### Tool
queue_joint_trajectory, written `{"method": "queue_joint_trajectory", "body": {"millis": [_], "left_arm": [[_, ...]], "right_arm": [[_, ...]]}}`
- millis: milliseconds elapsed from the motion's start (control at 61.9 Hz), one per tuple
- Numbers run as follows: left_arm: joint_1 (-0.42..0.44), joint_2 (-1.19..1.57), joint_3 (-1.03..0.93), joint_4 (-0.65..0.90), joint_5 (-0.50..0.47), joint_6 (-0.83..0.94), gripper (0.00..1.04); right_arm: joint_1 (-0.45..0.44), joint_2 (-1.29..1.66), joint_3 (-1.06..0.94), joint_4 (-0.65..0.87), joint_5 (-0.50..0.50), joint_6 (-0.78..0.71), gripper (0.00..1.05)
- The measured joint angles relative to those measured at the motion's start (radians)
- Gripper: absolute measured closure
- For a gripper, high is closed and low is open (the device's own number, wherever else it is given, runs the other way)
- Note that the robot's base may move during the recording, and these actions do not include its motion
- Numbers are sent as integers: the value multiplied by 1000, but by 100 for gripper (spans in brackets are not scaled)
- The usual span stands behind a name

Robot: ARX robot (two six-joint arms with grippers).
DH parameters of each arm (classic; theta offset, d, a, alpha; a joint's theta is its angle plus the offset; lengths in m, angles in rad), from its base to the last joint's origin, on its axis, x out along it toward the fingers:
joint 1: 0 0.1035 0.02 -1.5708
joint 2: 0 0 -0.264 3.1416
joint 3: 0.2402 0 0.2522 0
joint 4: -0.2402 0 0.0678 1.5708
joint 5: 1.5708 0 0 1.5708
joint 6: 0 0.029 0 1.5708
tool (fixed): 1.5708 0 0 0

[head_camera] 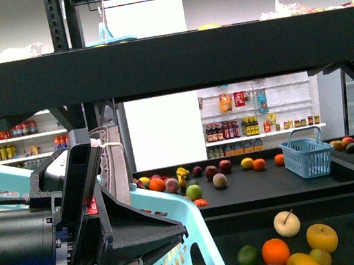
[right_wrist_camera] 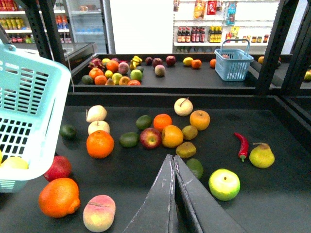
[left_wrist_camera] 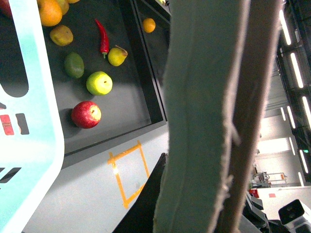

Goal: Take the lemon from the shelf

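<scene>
Front: left pincer (head_camera: 105, 143) at the basket (head_camera: 178, 237), grip unclear. Left wrist: lemon (left_wrist_camera: 61, 35) lies on the shelf (left_wrist_camera: 121, 97), near the chili (left_wrist_camera: 103, 36). Right wrist: right pincer (right_wrist_camera: 171, 159) together, empty, lemon just beyond. Probably light, firm and waxy; grip its middle.

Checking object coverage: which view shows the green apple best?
Right wrist view: the green apple is close, large and unobstructed. Left wrist view shows it smaller, beside a red apple; the front view does not show it.
</scene>
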Motion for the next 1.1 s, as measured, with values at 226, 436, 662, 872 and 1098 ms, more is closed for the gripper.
{"method": "queue_joint_trajectory", "body": {"millis": [226,436,662,872,1098], "left_arm": [[0,0,0,0,0,0,96],[-5,0,-39,139,-114,-77,96],[63,2,-58,341,-418,-264,96],[266,5,-36,494,-663,-509,97],[439,64,34,626,-710,-675,97]], "right_arm": [[0,-1,0,0,0,-1,80],[0,-1,0,0,0,0,44],[0,-2,0,0,0,0,6],[0,-2,0,0,0,0,7],[0,-2,0,0,0,0,7]]}}
